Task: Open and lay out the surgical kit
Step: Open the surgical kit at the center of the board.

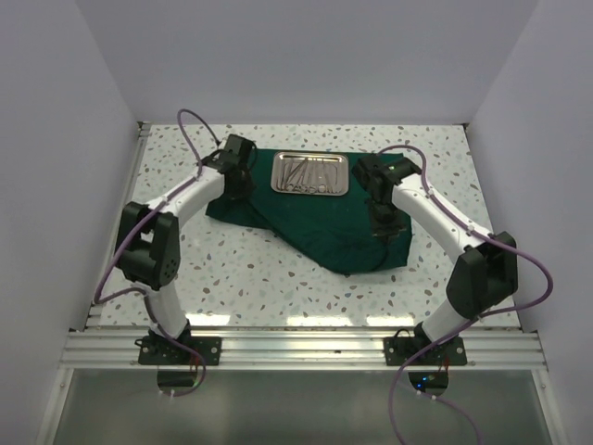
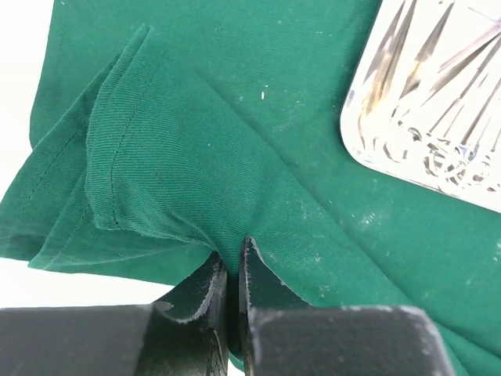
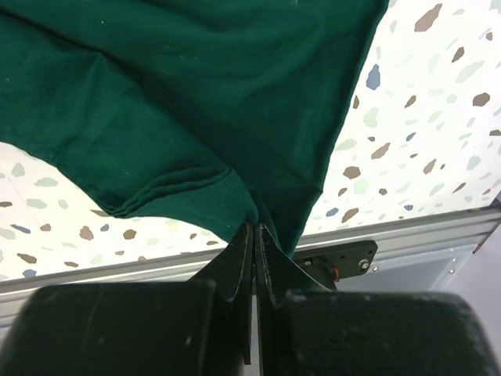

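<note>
On the far middle of the bench (image 1: 241, 269) sits the kit: a green cloth (image 1: 343, 232) spread mostly open, with the shiny tray (image 1: 310, 173) resting on its far part and the slim silver instruments (image 2: 438, 94) lying together inside the tray. By my reading the unwrapping is well along but not finished. The cloth's left edge is doubled over in folds, its near part runs down to a rumpled point, and nothing has been taken out of the tray and laid out yet. My left pincer (image 2: 235, 251) is clenched on a ridge of cloth beside that left fold, just beside the tray. My right pincer (image 3: 255, 231) is clamped on the cloth's near right corner, which looks raised off the surface. What remains, I judge, is pulling both sides flat, then setting out the tools. The bench top is pale speckled stone, boxed in by plain white walls (image 1: 296, 56), with a metal rail (image 1: 306, 348) along the near edge.
</note>
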`<state>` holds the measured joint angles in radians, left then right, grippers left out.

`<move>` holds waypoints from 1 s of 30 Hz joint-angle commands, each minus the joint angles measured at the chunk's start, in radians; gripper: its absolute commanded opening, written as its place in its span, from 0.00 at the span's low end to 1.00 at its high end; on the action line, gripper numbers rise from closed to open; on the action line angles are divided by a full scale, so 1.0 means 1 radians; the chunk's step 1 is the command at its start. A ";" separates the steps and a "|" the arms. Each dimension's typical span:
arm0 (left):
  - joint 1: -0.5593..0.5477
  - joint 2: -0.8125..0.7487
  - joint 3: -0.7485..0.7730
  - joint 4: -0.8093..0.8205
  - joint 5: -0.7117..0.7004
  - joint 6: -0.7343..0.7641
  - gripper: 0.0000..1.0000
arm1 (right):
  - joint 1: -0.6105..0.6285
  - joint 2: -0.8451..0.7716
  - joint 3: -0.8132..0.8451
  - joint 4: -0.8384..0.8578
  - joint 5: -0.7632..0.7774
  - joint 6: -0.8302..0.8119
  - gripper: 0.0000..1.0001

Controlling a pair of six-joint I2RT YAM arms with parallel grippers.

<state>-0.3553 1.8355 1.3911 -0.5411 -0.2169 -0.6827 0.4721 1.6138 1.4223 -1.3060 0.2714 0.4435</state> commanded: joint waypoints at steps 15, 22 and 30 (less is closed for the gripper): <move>-0.001 -0.369 -0.072 -0.434 0.148 0.091 0.07 | 0.002 -0.109 0.004 -0.065 -0.104 0.023 0.00; -0.002 -0.594 -0.317 -0.546 0.241 0.068 0.12 | 0.000 -0.239 -0.085 -0.104 -0.112 0.060 0.00; -0.004 -0.775 -0.570 -0.649 0.338 -0.006 0.83 | 0.002 -0.397 -0.241 -0.153 -0.087 0.112 0.03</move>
<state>-0.3561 1.1130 0.8715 -1.0966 0.0502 -0.6544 0.4721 1.2819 1.2125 -1.3315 0.1669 0.5140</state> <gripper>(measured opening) 0.731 0.018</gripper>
